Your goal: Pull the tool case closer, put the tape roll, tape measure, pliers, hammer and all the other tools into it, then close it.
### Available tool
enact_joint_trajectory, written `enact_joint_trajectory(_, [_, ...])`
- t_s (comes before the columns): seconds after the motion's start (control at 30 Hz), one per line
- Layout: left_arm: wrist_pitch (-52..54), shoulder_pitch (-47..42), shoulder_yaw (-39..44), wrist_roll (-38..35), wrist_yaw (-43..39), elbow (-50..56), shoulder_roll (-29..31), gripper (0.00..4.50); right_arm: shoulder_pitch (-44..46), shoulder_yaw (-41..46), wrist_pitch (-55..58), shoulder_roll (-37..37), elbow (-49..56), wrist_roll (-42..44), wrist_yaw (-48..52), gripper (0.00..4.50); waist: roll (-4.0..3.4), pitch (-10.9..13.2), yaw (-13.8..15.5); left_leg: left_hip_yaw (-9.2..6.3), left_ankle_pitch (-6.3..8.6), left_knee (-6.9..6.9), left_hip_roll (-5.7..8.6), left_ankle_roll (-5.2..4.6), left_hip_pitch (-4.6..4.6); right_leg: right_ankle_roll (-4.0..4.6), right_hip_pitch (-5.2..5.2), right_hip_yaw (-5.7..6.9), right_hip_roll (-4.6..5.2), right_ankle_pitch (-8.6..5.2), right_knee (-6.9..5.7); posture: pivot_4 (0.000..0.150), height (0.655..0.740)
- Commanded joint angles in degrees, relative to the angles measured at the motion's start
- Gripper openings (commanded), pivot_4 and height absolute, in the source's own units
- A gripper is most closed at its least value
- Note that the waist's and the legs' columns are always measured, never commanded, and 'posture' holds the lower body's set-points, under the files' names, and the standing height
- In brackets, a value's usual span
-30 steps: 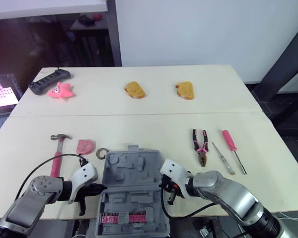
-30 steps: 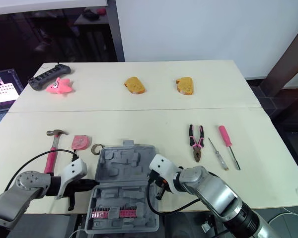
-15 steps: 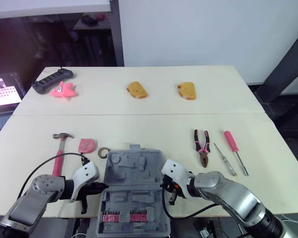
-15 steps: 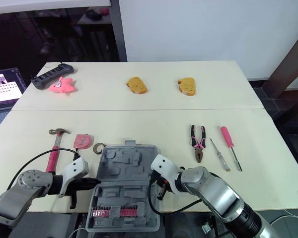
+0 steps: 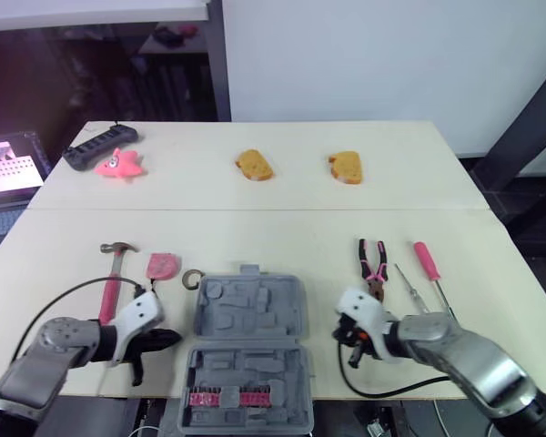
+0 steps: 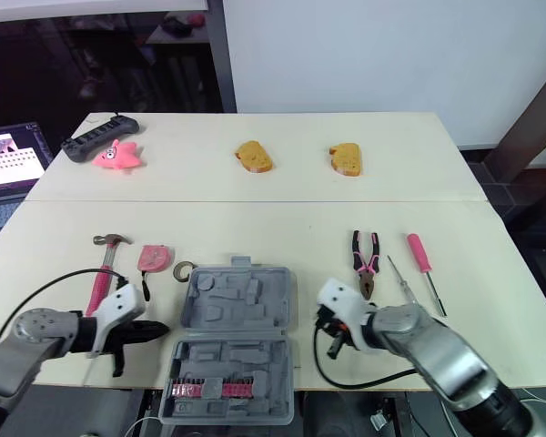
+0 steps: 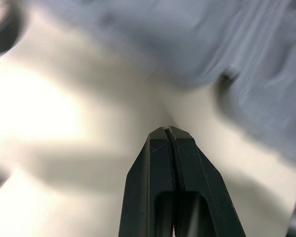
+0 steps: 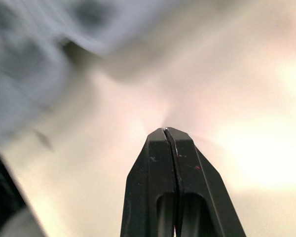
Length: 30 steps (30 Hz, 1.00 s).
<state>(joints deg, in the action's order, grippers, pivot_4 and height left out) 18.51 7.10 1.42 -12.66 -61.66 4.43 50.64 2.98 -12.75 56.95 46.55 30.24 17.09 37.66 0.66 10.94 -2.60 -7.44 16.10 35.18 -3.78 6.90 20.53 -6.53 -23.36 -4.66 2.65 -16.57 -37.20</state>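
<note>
Between left end effector (image 5: 165, 339) and right end effector (image 5: 351, 348) lies tool case (image 5: 251, 311), untouched.

This looks like a robotics lab or test room. A plain pale table (image 5: 255, 228) stands before a bare white wall (image 5: 364, 55), with a lit laptop (image 6: 14, 155) beside it. Unrelated props lie spaced apart on it: a power strip (image 5: 98, 146), a pink toy (image 5: 118, 165), bread slices (image 5: 254, 165), a hammer (image 5: 111, 282) and pliers (image 5: 373, 264).
</note>
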Motion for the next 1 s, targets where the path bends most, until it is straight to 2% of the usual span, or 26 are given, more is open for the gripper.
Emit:
enact_joint_trajectory(0.03, [-1.2, 4.2, 8.8, -4.9, -3.4, -0.7, 2.4, 0.0, -5.7, 11.8, -9.3, 2.5, 1.5, 4.2, 6.6, 0.03, 0.03, 0.0, 0.0, 0.0, 0.0, -0.02, 0.0, 0.0, 0.01, -0.02, -0.03, 0.0, 0.0, 0.01, 0.0, 0.15, 0.74])
enact_joint_trajectory(0.1, [-1.7, 7.7, 17.5, -9.3, -7.0, -3.3, 3.6, 0.0, -11.5, 22.4, -16.1, 3.1, -1.9, 5.1, 9.8, 0.03, 0.16, 0.1, 0.1, 0.0, 0.01, -0.05, 0.0, -0.01, 0.06, -0.08, -0.06, 0.0, 0.0, -0.02, 0.0, 0.15, 0.74])
enact_joint_trajectory(0.17, [-2.6, 9.9, 23.2, -11.4, -9.2, -6.1, 4.4, 0.0, -16.2, 29.4, -21.0, 3.9, -4.5, 5.7, 13.3, 0.03, 0.2, 0.1, 0.1, 0.01, 0.02, -0.04, 0.0, -0.03, 0.1, -0.1, -0.05, 0.02, 0.01, -0.04, 0.02, 0.15, 0.74])
enact_joint_trajectory(0.27, [-4.8, 10.8, 31.1, -11.9, -10.5, -17.3, 6.6, 0.0, -21.9, 41.0, -26.8, 3.8, -11.4, 8.7, 20.3, 0.03, 0.26, 0.2, 0.3, 0.08, 0.02, 0.04, 0.01, -0.02, 0.05, -0.01, 0.03, 0.01, 0.06, -0.06, 0.05, 0.15, 0.74])
enact_joint_trajectory(0.3, [-7.3, 10.5, 32.8, -10.9, -10.5, -22.7, 7.8, 0.0, -22.9, 44.4, -28.4, 3.9, -14.6, 9.4, 22.1, 0.26, 0.3, 0.2, 0.2, 0.08, 0.02, 0.04, 0.01, -0.02, 0.02, 0.0, 0.04, 0.01, 0.05, -0.07, 0.05, 0.15, 0.74])
enact_joint_trajectory(0.37, [-11.5, 8.1, 35.8, -9.7, -8.7, -34.2, 10.4, 0.53, -24.1, 49.2, -33.0, 4.9, -23.1, 8.7, 24.9, 0.82, 0.42, 0.3, 0.0, 0.11, 0.03, 0.03, 0.01, -0.02, -0.05, -0.14, 0.05, 0.0, 0.05, -0.17, 0.05, 0.15, 0.74])
enact_joint_trajectory(0.4, [-13.1, 6.9, 36.6, -9.6, -8.0, -38.2, 11.2, 0.92, -24.2, 50.3, -34.7, 5.4, -26.4, 8.3, 25.8, 1.38, 0.49, 0.3, -0.1, 0.12, 0.03, 0.03, 0.01, -0.02, -0.06, -0.16, 0.04, 0.0, 0.05, -0.18, 0.04, 0.15, 0.74])
enact_joint_trajectory(0.5, [-17.7, 2.7, 37.5, -8.8, -6.7, -51.0, 14.1, 2.34, -23.7, 51.1, -41.1, 7.5, -37.9, 4.9, 26.7, 2.8, 0.51, 0.3, -0.2, 0.2, 0.03, 0.0, 0.01, -0.01, -0.06, -0.08, 0.02, -0.05, 0.08, -0.15, 0.07, 0.15, 0.74])
enact_joint_trajectory(0.6, [-22.1, 0.7, 36.8, -7.7, -6.9, -59.5, 16.1, 3.86, -22.7, 51.7, -44.8, 8.4, -44.4, 4.3, 27.5, 4.27, 0.45, 0.3, -0.4, 0.26, 0.03, -0.09, 0.0, -0.02, -0.06, 0.1, -0.05, -0.08, 0.07, -0.06, 0.05, 0.15, 0.74])
enact_joint_trajectory(0.63, [-22.9, 0.0, 36.5, -7.7, -7.2, -61.3, 16.4, 4.45, -22.5, 51.6, -45.6, 8.5, -45.6, 4.1, 27.6, 4.5, 0.41, 0.3, -0.6, 0.26, 0.03, -0.12, 0.0, -0.01, -0.06, 0.11, -0.06, -0.08, 0.06, -0.07, 0.04, 0.15, 0.74])
enact_joint_trajectory(0.8, [-25.5, -3.0, 35.5, -7.1, -6.7, -66.6, 16.8, 4.49, -22.7, 51.5, -47.2, 8.0, -46.4, 4.5, 27.7, 4.5, 0.38, 0.3, -1.3, 0.26, 0.02, -0.12, 0.0, -0.01, -0.1, 0.09, -0.02, -0.09, 0.06, -0.07, -0.03, 0.15, 0.74])
enact_joint_trajectory(1.0, [-25.6, -4.7, 35.0, -7.2, -6.8, -67.1, 16.0, 4.49, -25.1, 51.8, -46.2, 5.8, -43.1, 5.5, 26.4, 4.5, 0.39, 0.3, -1.3, 0.26, 0.02, -0.12, 0.0, 0.0, -0.11, 0.07, 0.0, -0.1, 0.05, -0.07, -0.04, 0.15, 0.74])
